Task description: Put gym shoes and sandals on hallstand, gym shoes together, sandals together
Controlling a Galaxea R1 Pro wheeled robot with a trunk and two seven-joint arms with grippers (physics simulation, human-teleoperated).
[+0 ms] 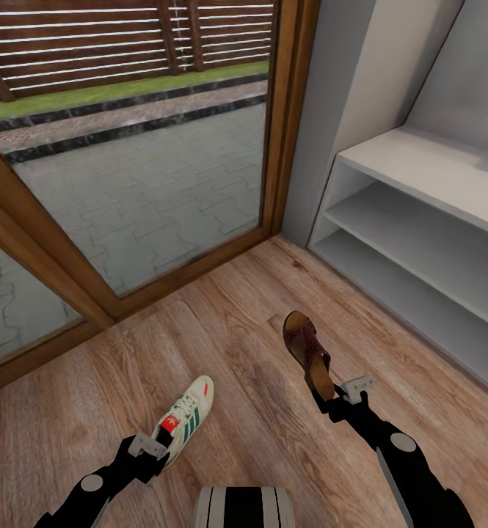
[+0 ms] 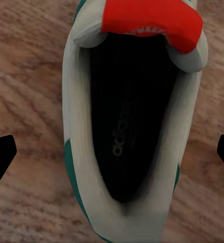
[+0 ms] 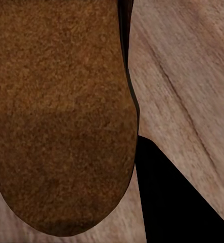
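A white gym shoe with green stripes and a red tongue lies on the corridor floor. My left gripper is open at its heel. In the left wrist view the gym shoe sits between the two spread fingertips, which stand apart from its sides. My right gripper is shut on the heel of a brown sandal, which is held sole down above the planks. Its brown insole is close to the right wrist camera, beside one dark finger. The hallstand stands at the right.
A wood-framed glass door looks onto outdoor paving ahead and to the left. A grey wall meets the hallstand's end. Open floor lies between the shoes and the lowest shelf.
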